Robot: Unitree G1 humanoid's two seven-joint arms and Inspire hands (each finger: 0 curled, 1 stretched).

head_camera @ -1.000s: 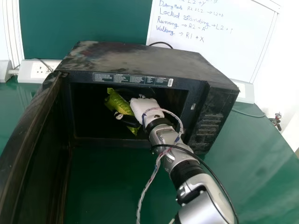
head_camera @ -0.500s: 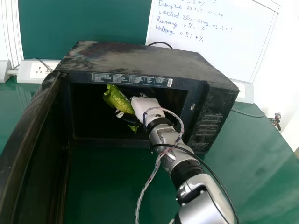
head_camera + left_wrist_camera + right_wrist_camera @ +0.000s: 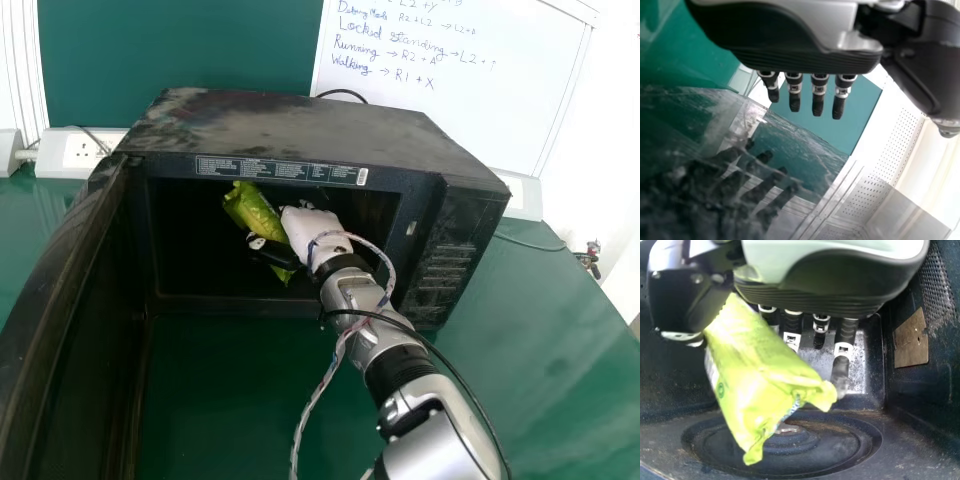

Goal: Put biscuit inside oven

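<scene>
The robot's right hand (image 3: 312, 228), inside the open oven (image 3: 290, 120), grips the yellow-green biscuit (image 3: 258, 215) with its thumb against the packet, which tilts above the round depression (image 3: 860, 445) in the oven floor. The left hand (image 3: 790, 55), seen in the left wrist view, has its fingers (image 3: 818, 95) extended and spaced apart. Facing me, a printed label (image 3: 280, 170) runs above the oven's opening, small print marks the packet's side, and handwritten lines cover part of the whiteboard (image 3: 460, 110) behind.
</scene>
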